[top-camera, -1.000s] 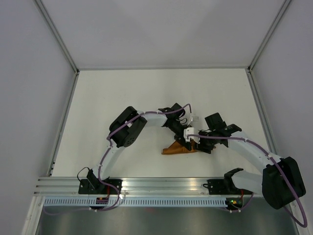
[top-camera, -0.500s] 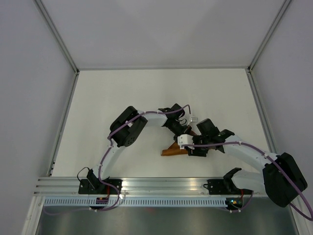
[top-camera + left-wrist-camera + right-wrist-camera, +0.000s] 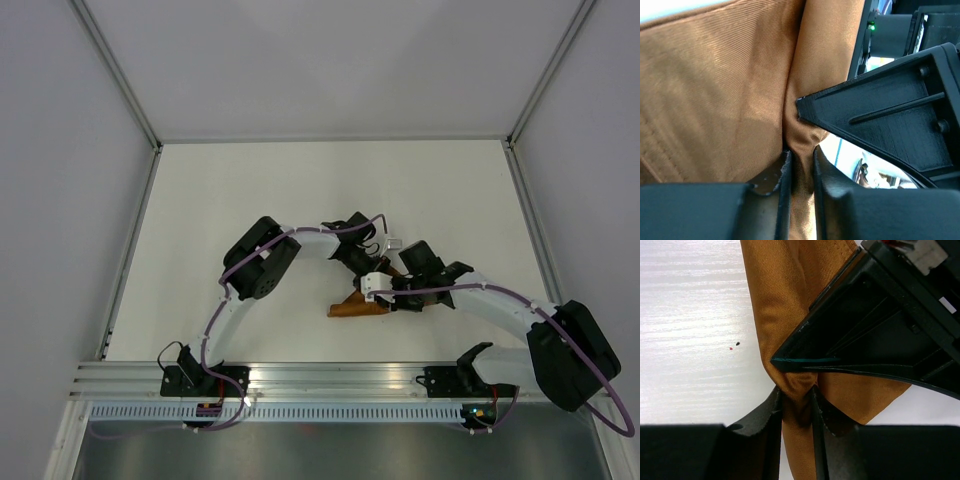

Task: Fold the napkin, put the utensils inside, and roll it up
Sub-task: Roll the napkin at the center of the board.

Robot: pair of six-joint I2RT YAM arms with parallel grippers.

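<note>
The rust-orange napkin [image 3: 350,307] lies bunched into a narrow wedge near the middle of the table, mostly under the two wrists. My left gripper [image 3: 381,262] comes in from the far side. In the left wrist view my left gripper [image 3: 799,160] is shut on a ridge of the napkin [image 3: 715,90]. My right gripper [image 3: 386,290] meets it from the right. In the right wrist view my right gripper [image 3: 796,399] pinches a fold of the napkin [image 3: 772,295], directly below the left gripper's black fingers [image 3: 865,340]. The utensils are hidden or out of view.
White table [image 3: 250,190] is bounded by grey walls on the left, right and far sides. An aluminium rail [image 3: 330,380] runs along the near edge by both arm bases. Two tiny specks [image 3: 737,344] sit on the table left of the cloth.
My right gripper moved left up against the left gripper and closed from wide open onto a fold of the napkin. The left gripper kept its grip in place.
</note>
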